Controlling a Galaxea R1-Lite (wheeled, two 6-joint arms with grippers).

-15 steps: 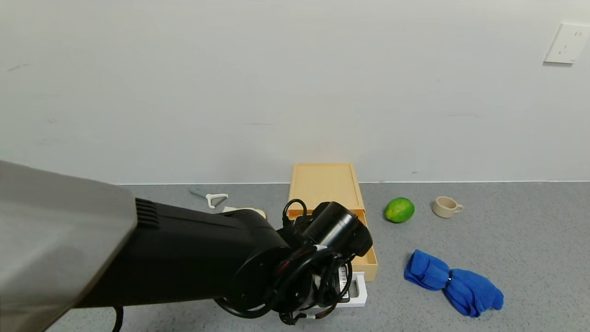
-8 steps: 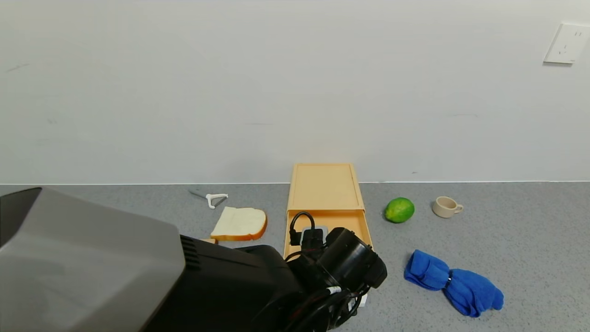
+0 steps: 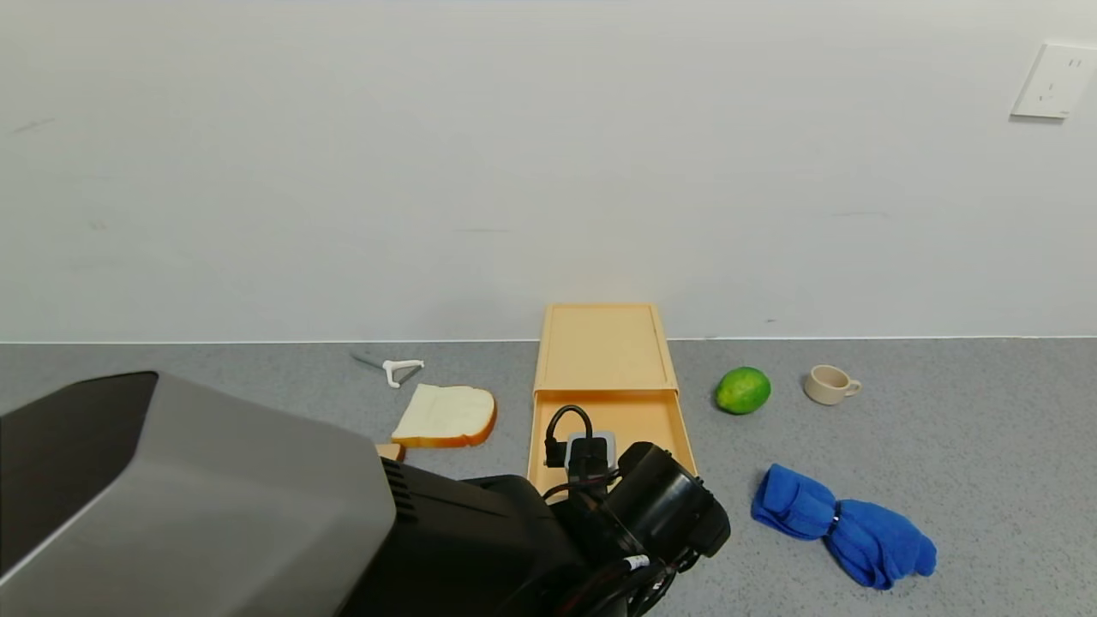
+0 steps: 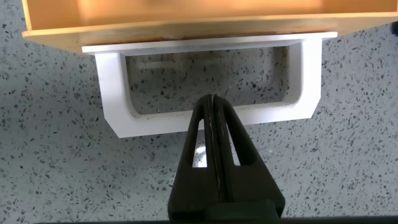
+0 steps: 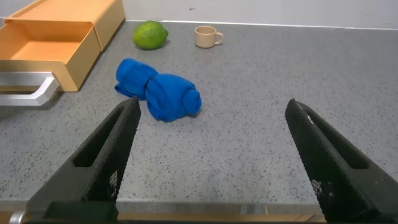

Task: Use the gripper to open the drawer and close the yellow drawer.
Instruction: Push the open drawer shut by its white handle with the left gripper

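The shallow pale yellow-tan drawer (image 3: 613, 433) stands pulled out of its flat matching yellow box casing (image 3: 604, 345), which sits against the wall on the grey speckled bench (image 3: 943, 428). Its white rectangular loop handle (image 4: 208, 87) points toward the robot. The black left gripper (image 4: 213, 118) sits just in front of the handle's outer bar, fingers pressed together, holding nothing; its tip overlaps the bar, contact cannot be confirmed. The right gripper (image 5: 211, 155) hovers over the bench to the right of the drawer, spread wide and empty. A blue folded cloth (image 3: 844, 524), a green lime (image 3: 743, 390) and a small beige cup (image 3: 830, 384) lie to the drawer's right; a bread slice (image 3: 447, 415) and a white peeler (image 3: 396, 369) to its left
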